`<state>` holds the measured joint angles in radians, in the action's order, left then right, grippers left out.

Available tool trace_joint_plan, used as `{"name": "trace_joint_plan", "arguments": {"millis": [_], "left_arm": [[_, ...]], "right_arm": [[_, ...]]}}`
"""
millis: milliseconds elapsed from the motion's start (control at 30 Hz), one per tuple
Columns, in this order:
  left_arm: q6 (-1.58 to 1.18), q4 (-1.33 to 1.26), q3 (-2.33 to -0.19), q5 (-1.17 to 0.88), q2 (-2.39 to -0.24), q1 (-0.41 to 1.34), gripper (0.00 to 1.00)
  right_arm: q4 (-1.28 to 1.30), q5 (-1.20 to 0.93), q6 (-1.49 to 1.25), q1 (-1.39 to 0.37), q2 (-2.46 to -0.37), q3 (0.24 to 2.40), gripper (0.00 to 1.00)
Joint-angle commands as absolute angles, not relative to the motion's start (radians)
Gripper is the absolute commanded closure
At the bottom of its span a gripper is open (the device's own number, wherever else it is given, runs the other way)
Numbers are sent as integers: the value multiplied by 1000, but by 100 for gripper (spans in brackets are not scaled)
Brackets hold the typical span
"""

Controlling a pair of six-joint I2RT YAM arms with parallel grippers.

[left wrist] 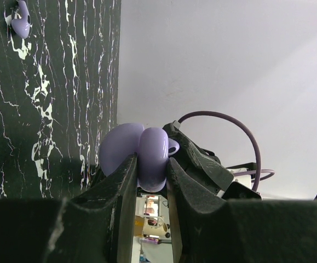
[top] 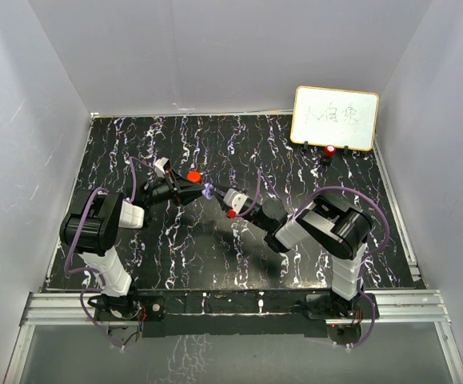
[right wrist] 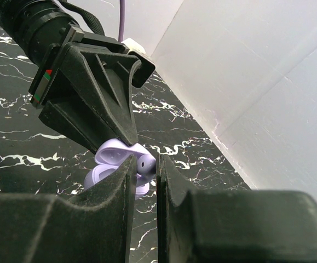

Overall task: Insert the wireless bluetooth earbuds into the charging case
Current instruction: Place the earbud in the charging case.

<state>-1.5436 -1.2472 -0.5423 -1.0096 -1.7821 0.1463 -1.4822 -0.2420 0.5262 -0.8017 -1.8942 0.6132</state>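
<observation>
Above tabletop (top: pixel 175 256) middle: left tool (left wrist: pixel 151 164) clamped on open purple case (left wrist: pixel 147 148), right tool (right wrist: pixel 145 162) pinching purple earbud (right wrist: pixel 146 164) at case mouth, looks not seated yet; second purple earbud (left wrist: pixel 20 23) loose on tabletop, so both pending imo.

Earbud (right wrist: pixel 145 164) seemingly against case (right wrist: pixel 113 150); whiteboard (top: pixel 335 118) behind, far right.

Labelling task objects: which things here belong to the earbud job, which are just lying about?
In play: purple case in left hand; purple earbud in right hand; loose purple earbud on mat.
Lying about: whiteboard; red piece near left hand.
</observation>
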Motion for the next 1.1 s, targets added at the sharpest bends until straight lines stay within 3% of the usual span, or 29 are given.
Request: {"name": "trace_joint_plan", "arguments": {"millis": [0,833,1067], "left_arm": [[-1531,-1246,-573,-1013,-1718,150,100],[-1539,-1237,-601,-988,-1734,150,100],[-1548,-1247,-604,-983,-1740,151,100]], "right_arm": [[-1769,-266,547,-796,-1896,633,100],[-1732,-297,526,-798,-1872,618,100],[-1721,-296,520,-798,-1862,609,92]]}}
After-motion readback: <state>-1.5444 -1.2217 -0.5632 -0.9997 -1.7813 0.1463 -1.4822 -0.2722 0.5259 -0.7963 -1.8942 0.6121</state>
